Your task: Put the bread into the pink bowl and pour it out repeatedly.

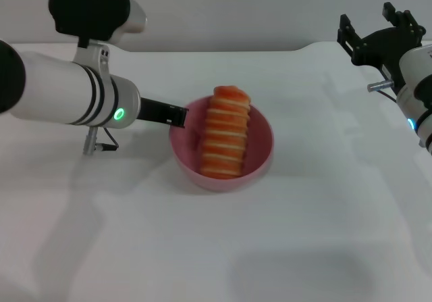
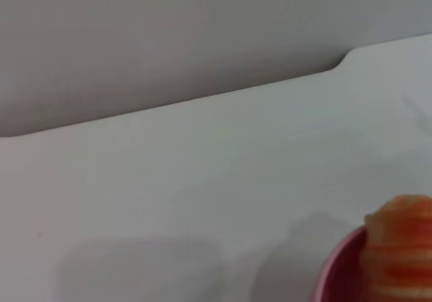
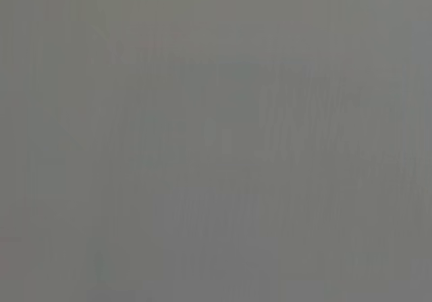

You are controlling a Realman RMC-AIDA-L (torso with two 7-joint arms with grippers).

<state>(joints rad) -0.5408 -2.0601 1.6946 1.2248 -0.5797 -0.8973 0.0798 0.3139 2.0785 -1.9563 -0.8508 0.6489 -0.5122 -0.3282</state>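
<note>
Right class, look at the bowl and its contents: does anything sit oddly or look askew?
The bread lies tilted in the pink bowl, its far end propped above the rim. The left end effector is at the bowl's rim.

The head view is brightly and evenly lit, and soft grey shadows are thrown on the white surface under the left arm and toward the near edge. A small shine is seen on the rim of the pink bowl. The left wrist view is dimmer and blurred, and nothing but flat grey is shown in the right wrist view.
</note>
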